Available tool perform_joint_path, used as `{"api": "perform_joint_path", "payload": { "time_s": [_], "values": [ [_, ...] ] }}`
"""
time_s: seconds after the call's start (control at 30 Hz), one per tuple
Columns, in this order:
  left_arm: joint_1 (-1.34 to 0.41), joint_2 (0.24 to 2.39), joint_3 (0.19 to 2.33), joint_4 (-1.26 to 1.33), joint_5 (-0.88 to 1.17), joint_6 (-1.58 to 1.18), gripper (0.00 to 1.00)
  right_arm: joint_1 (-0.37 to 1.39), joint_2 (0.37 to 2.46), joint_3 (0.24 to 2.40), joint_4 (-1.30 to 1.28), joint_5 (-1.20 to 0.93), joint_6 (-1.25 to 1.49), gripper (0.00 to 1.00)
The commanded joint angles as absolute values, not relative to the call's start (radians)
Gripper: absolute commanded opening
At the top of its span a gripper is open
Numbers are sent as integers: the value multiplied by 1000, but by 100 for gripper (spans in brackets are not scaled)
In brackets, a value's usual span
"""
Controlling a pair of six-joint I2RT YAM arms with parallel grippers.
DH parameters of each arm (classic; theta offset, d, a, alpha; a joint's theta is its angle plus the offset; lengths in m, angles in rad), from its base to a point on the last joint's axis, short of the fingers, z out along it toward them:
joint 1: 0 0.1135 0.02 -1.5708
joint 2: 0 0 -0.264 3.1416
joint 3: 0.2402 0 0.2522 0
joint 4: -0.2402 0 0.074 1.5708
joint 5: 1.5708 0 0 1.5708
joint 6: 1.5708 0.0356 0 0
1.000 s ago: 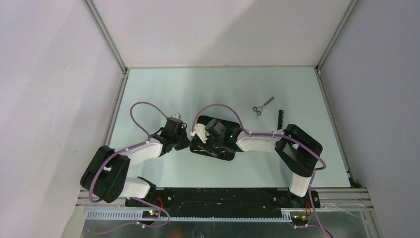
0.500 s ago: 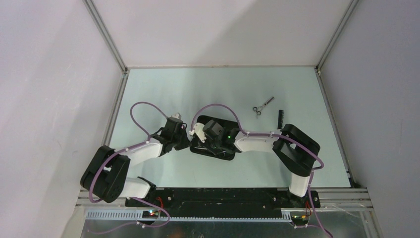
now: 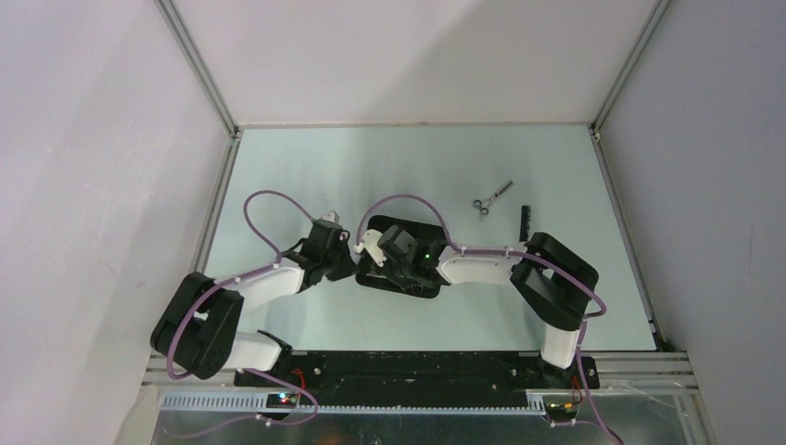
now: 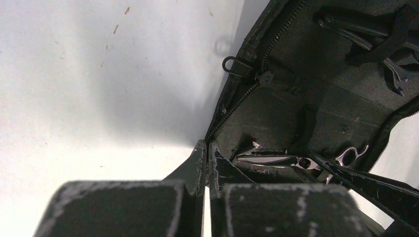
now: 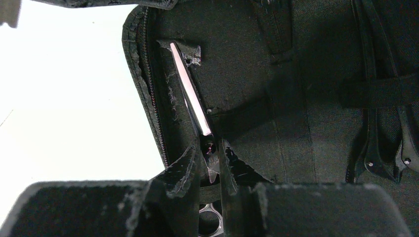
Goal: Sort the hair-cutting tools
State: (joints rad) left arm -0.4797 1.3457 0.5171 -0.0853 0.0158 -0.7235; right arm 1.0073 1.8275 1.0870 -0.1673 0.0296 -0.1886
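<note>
Top external: pale table (image 3: 306,167), scissors (image 3: 490,197), white walls (image 3: 408,56)

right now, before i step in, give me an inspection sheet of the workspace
surface: pale table, a few small brown specks in the left wrist view
job's things: scissors blade-first in a pocket of the open zip case; clips under its strap; second scissors and black comb loose on the table, apart from the case
clutter: nothing seen
grippers: left gripper shut on the zip case's zipper edge; right gripper shut on the scissors near the pivot
cables: purple cables loop over both arms
surroundings: white walls, metal frame posts
</note>
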Motion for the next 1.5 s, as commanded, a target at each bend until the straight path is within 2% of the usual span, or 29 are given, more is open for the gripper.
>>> {"api": "perform_joint_path", "payload": {
  "time_s": [0.0,0.37,1.33,1.47],
  "values": [
    [-488,1357,483,-204,47,-695,0,996,1837,1060,-320,143,-231,5],
    [-488,1357,482,-211,38,-693,0,1023,1822,1020,-341,136,-288,1],
    [-493,1325,464,-167,69,-695,0,1105,1827,1038,-185,53,-325,2],
    [-492,1315,461,-168,66,-695,6,1089,1825,1045,-173,81,-266,6]
  ]
}}
